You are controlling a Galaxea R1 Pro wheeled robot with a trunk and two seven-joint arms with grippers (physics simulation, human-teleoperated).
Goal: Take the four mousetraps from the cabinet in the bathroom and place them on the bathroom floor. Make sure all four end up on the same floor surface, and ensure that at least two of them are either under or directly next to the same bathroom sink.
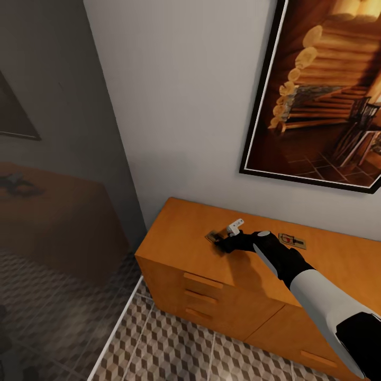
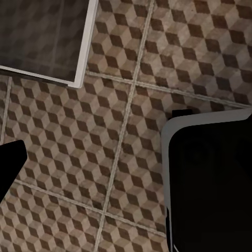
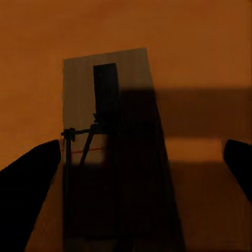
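Soft, even light falls on the pale grey wall [image 1: 180, 106] and the flat top of the orange-brown wooden chest [image 1: 180, 248], with no glare. The dark glass pane [image 1: 58, 211] at the head view's left is dim and hazy, giving a murky, washed-out picture of the room. The black-and-white right arm [image 1: 317, 296] throws a faint shadow on the chest top beside it. In the right wrist view everything is dark and close (edges soft, slightly blurred), and a broad shadow covers half of the small flat wooden mousetrap [image 3: 105, 105]. The cube-patterned floor tiles [image 2: 131, 157] are evenly lit and sharp.
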